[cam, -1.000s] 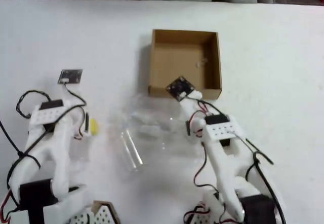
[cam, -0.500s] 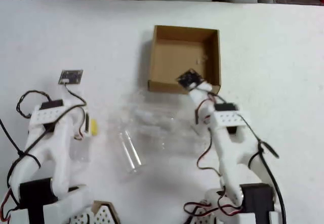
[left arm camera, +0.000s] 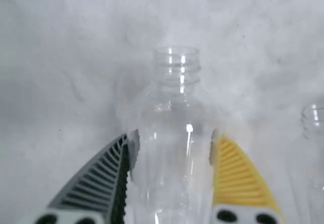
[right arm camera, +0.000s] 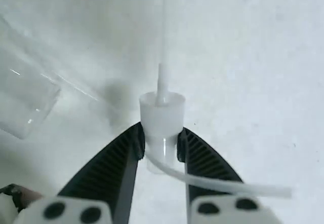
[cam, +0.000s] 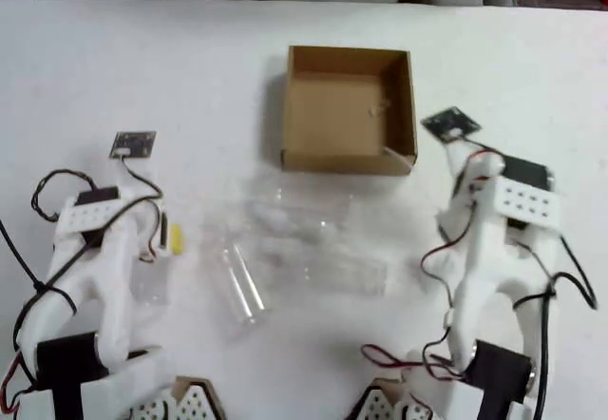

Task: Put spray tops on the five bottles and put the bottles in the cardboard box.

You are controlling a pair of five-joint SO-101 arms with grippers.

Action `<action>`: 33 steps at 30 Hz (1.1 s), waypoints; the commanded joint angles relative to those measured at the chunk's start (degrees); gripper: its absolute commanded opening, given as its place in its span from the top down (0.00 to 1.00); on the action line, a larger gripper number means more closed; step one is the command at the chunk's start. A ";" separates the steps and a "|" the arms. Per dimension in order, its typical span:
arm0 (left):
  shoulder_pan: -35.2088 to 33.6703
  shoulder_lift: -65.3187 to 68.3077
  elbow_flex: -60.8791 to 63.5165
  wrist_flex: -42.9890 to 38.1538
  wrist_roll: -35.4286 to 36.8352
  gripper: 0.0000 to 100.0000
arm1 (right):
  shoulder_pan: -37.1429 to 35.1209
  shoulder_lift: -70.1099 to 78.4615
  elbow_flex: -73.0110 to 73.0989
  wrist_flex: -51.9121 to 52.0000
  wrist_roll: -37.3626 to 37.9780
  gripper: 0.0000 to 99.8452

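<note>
My left gripper (left arm camera: 172, 148) is shut on a clear, uncapped bottle (left arm camera: 174, 127), which sits between the grey finger (left arm camera: 109, 183) and the yellow finger (left arm camera: 238, 178). In the high view that gripper (cam: 163, 239) is at the left of the table. My right gripper (right arm camera: 161, 138) is shut on a white spray top (right arm camera: 162, 115), whose thin dip tube (right arm camera: 163, 26) points away from the fingers. The right arm (cam: 499, 211) stands right of the open cardboard box (cam: 404, 106). Several clear bottles (cam: 294, 235) lie in a loose pile in front of the box.
One clear bottle (cam: 245, 282) lies apart from the pile, nearer the arms' bases. Another bottle's closed base (right arm camera: 25, 102) lies close to the held spray top. A second bottle neck (left arm camera: 314, 133) stands beside the held bottle. White table (cam: 532, 78) spreads around the box.
The right arm has swung from the box's front edge out to the right of the box. The box shifted slightly away. The left arm has kept still.
</note>
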State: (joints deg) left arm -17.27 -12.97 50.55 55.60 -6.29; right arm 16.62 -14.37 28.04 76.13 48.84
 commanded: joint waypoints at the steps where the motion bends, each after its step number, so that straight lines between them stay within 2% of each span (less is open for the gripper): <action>1: -0.13 -0.31 -2.90 -0.88 -0.79 0.98 | 5.58 -0.22 -2.20 -0.48 5.01 0.98; 6: -0.13 -0.31 -2.81 -0.88 -0.79 0.98 | 14.73 -0.13 0.44 -9.36 11.08 0.98; 14: -0.13 -0.57 -2.29 -0.88 -0.79 0.98 | 26.68 1.89 8.53 -20.79 30.24 0.97; 17: -0.13 -0.57 -2.29 -0.88 -0.79 0.98 | 30.11 6.11 8.53 -24.13 32.53 0.88; 21: -0.13 -0.57 -2.29 -0.88 -0.79 0.98 | 33.10 11.56 8.44 -33.54 32.35 0.72; 23: -0.13 -0.57 -2.29 -0.88 -0.79 0.98 | 33.98 13.05 8.44 -36.00 32.35 0.69; 27: -0.13 -0.48 -2.29 -0.88 -0.79 0.98 | 35.65 11.47 6.95 -32.92 32.35 0.69; 33: -0.13 -0.48 -2.29 -0.88 -0.79 0.98 | 40.75 3.47 2.02 -15.52 32.18 0.70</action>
State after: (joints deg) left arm -17.27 -12.97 50.55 55.60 -6.29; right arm 54.24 -5.05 34.02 52.75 80.48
